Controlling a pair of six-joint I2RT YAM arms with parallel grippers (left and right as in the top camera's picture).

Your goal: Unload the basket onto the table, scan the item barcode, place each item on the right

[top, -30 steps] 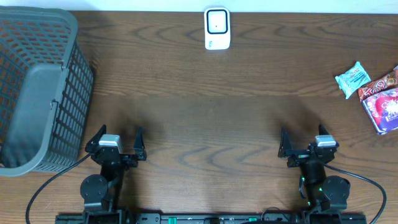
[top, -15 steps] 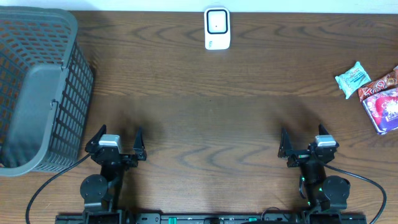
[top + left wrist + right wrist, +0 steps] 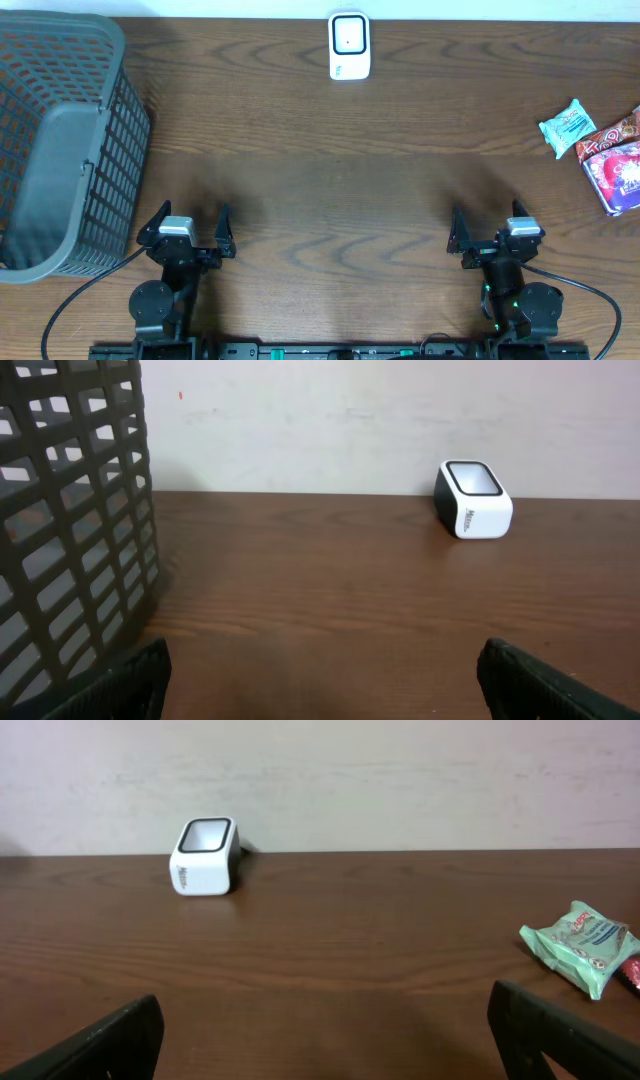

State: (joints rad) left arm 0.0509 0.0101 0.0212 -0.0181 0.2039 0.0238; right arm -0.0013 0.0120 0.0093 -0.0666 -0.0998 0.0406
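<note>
Counting: one scanner (image 3: 349, 45) | three packets (image 3: 568, 127) | one basket (image 3: 95, 150) | left pincer (image 3: 192, 218) released | right pincer (image 3: 487, 222) released

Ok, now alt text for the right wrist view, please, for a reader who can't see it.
A white barcode scanner stands at the far edge of a brown wooden table, left of centre, before a pale wall. A green snack packet lies at the right. The right gripper is open and empty, its dark fingertips in the bottom corners.

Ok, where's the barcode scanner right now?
Overhead, the scanner sits centred at the far edge of the table, basket to its left, snack packets to its right.
</note>
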